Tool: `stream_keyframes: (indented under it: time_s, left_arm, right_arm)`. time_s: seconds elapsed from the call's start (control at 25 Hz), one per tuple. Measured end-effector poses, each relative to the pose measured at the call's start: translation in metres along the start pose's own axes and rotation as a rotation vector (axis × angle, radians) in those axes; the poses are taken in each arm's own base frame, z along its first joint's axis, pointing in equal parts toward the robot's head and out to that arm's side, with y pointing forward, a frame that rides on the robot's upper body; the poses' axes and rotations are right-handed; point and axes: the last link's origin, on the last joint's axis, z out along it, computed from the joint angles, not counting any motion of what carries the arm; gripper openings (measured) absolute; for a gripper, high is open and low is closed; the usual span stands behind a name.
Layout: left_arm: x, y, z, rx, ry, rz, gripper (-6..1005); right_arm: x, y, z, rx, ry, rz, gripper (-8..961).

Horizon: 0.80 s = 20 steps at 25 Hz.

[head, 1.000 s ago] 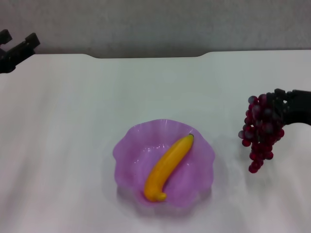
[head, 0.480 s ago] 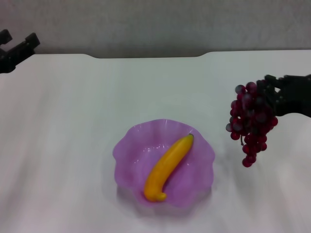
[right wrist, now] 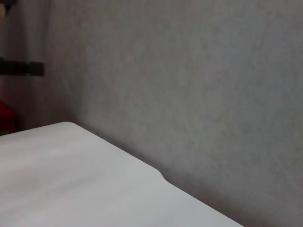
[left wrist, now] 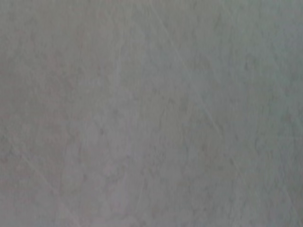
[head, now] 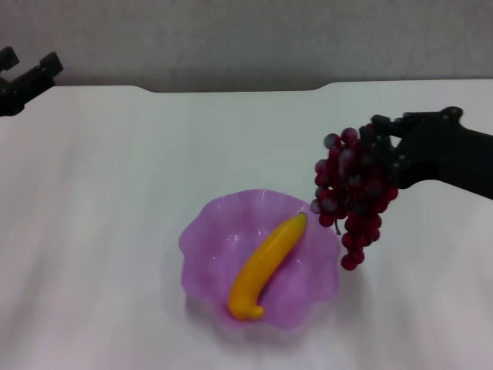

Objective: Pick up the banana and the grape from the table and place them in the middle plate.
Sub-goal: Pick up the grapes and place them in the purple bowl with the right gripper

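You will find the right gripper (head: 383, 146) toward the right edge of the bench (head: 115, 193), its fingers pinching the top of the grape (head: 351, 196), which hangs above the middle plate's (head: 204, 231) right rim. The banana (head: 267, 264) lies inside that plate. The left gripper (head: 23, 77) sits parked at the far-left corner; its fingers are open.

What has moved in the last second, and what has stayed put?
The right gripper carried the grape from the table's right side leftward, so it now hangs over the right rim of the middle plate, off the table. It held the bunch throughout. The banana stayed lying in the plate, and the left gripper stayed parked at the far left.
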Motion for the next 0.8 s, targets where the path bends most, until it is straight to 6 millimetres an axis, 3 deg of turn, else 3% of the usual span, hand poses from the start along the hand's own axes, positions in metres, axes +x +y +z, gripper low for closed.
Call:
stream_keyframes:
  time_s: [0.4, 0.8]
  left_arm:
    - [0.0, -0.001, -0.001, 0.004, 0.0, 0.001, 877]
    - [0.0, -0.002, -0.002, 0.007, 0.0, 0.001, 877]
  right_arm:
    - [-0.014, 0.024, 0.013, -0.097, -0.007, -0.068, 156]
    - [-0.011, 0.031, 0.025, -0.138, 0.02, -0.09, 150]
